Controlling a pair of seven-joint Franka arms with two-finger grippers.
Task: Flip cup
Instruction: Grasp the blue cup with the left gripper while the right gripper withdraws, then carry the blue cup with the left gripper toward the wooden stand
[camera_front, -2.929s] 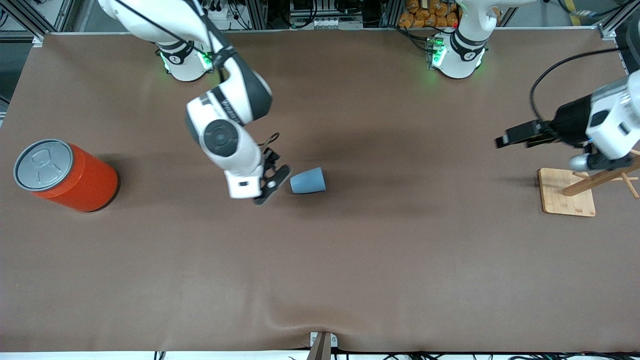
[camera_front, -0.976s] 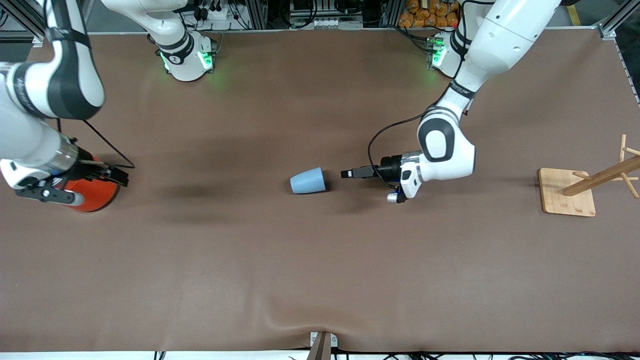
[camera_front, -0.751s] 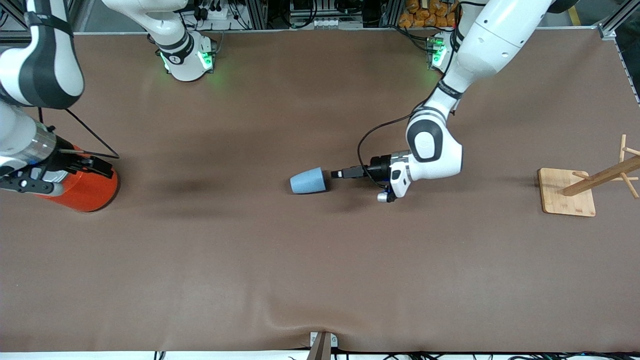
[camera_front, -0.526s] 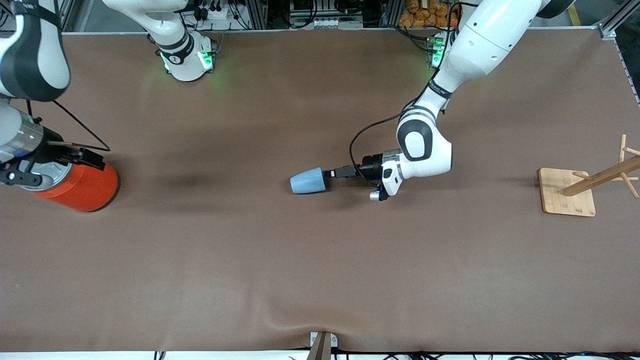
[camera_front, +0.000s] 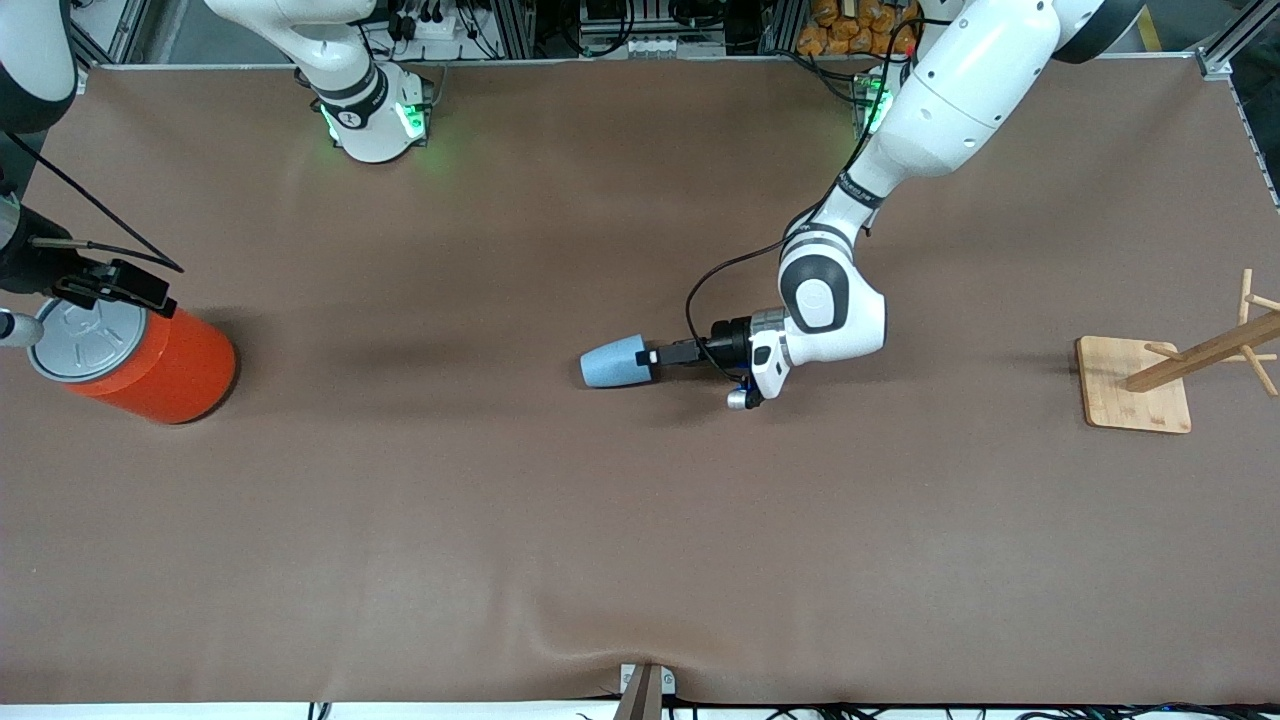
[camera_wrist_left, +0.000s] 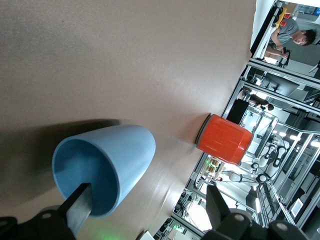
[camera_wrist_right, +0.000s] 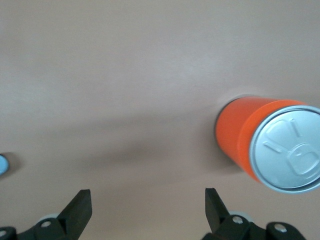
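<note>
One light-blue cup (camera_front: 613, 362) on its side, mouth facing left gripper (camera_front: 648, 356); fingers spread, one inside the rim.

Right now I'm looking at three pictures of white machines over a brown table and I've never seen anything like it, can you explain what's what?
These are two white robot arms, each ending in a two-finger gripper. The wide picture comes from a high camera facing them; the other two come from cameras on the arms' wrists. On the brown table lie a small light-blue tapered plastic cup on its side, a big orange can with a grey pull-tab lid near the right arm's end, and a wooden stand on a square base away on the left arm's side. The left gripper is open at the cup's mouth, one finger reaching inside. The right gripper is open above the can. Nothing is held.
</note>
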